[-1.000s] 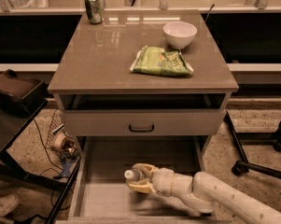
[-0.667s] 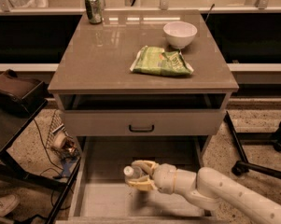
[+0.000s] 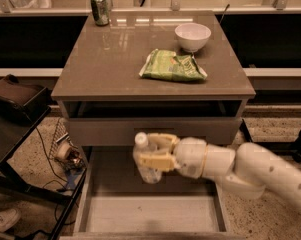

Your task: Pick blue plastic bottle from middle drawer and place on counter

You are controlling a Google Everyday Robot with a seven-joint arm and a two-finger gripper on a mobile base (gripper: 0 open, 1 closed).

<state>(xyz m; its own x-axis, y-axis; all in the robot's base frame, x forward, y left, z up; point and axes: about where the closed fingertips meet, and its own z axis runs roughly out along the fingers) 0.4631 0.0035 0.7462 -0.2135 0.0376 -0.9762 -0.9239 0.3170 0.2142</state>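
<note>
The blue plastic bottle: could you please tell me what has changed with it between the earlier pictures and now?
The end effector, already around the blue plastic bottle earlier, has lifted it off the floor of the middle drawer; it is now held level with the drawer front above, still below the counter. The drawer stays open; the green can, white bowl and green bag have not moved.
</note>
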